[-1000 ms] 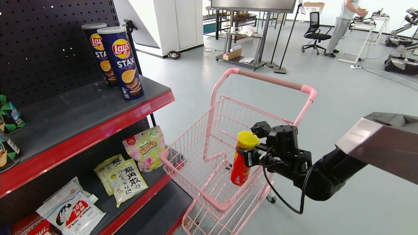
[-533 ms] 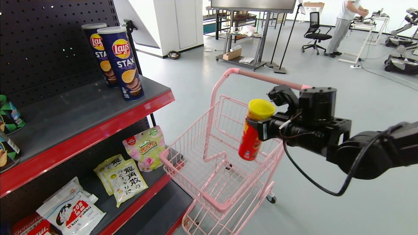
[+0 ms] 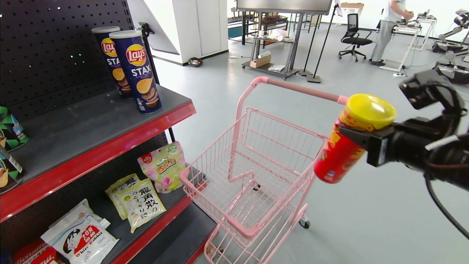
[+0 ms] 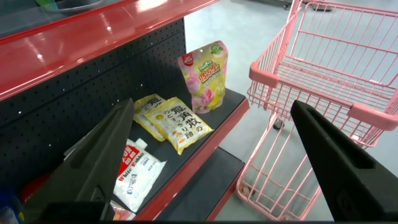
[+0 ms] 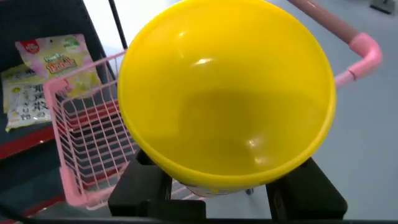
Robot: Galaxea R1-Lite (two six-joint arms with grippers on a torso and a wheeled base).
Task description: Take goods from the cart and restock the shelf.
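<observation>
A red chip can [image 3: 339, 154] with a yellow lid [image 3: 370, 110] hangs tilted in the air beside the right rim of the pink cart [image 3: 209, 202], level with its handle. My right gripper [image 3: 362, 138] is shut on the can just under the lid. In the right wrist view the lid [image 5: 227, 93] sits between the dark fingers [image 5: 152, 199], with the cart [image 5: 78, 146] basket to the left. My left gripper [image 4: 217, 168] hangs open with nothing in it, facing the lower shelf [image 4: 211, 134] and the cart [image 4: 323, 93].
Two tall blue chip cans [image 3: 137, 69] stand at the right end of the upper shelf [image 3: 91, 121], which has bare room to their left. Snack bags [image 3: 141, 201] lie on the lower shelf. Open grey floor lies to the right of the cart.
My right gripper has lifted the red can up out of the cart basket and carried it to the right, closer to the head camera. The cart and the shelf goods have stayed put.
</observation>
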